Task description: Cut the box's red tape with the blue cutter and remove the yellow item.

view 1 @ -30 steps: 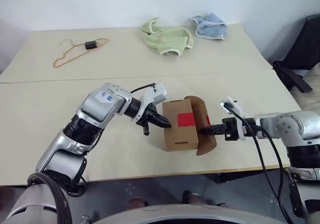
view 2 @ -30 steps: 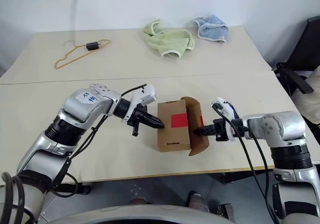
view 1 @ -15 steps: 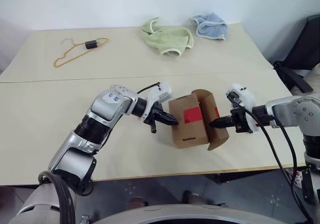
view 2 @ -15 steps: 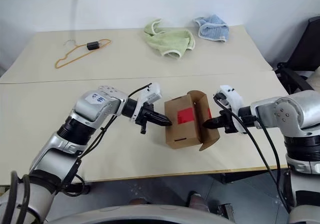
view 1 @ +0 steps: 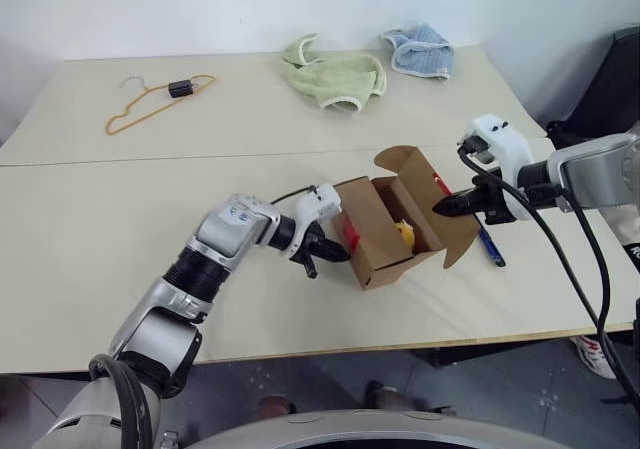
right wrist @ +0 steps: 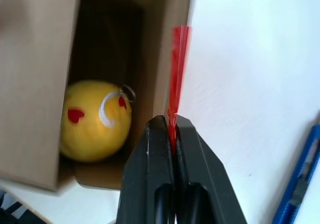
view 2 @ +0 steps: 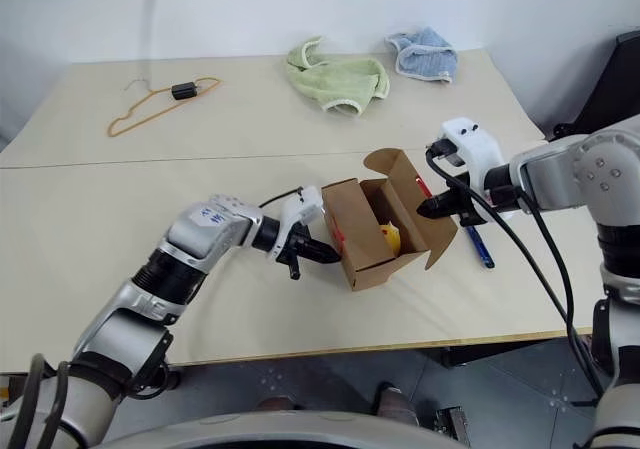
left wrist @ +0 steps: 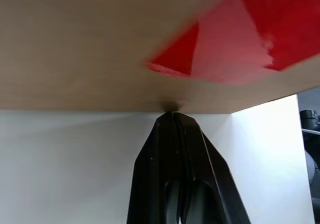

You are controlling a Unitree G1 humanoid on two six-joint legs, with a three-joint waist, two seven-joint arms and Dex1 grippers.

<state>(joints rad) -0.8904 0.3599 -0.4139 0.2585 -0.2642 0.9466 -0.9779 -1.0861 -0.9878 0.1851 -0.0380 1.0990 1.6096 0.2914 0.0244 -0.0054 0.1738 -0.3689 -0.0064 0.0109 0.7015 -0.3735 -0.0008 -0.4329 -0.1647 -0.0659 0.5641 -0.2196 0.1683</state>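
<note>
Centrally on the beige table [view 1: 80,229], the brown cardboard box [view 1: 378,249] lies with its tuck-flap lid [view 1: 425,194] swung open. Inside, the yellow item [right wrist: 96,119], a ball with red hearts, a whitish marking and a small metal ring, rests against the inner wall; from the head views it appears as a yellow spot [view 2: 389,236] in the opening.

Left gripper [view 1: 338,253]: its two black fingers are pressed together with nothing between them, and their tips touch the box's outer side just below a piece of the red tape [left wrist: 235,34].

Right gripper [view 1: 443,207]: its fingers are closed on the lid's edge, pinching the strip of red tape there [right wrist: 177,69] and holding the flap raised.

The blue cutter [view 1: 489,245] lies flat on the table just beside the box, on the robot's right, under the right gripper and apart from both grippers; its blue edge also shows in the right wrist view [right wrist: 302,179].

At the far edge of the table lie an orange wire hanger [view 1: 150,104] with a black clip, a pale green cloth [view 1: 332,74] and a light blue cloth [view 1: 420,51].
</note>
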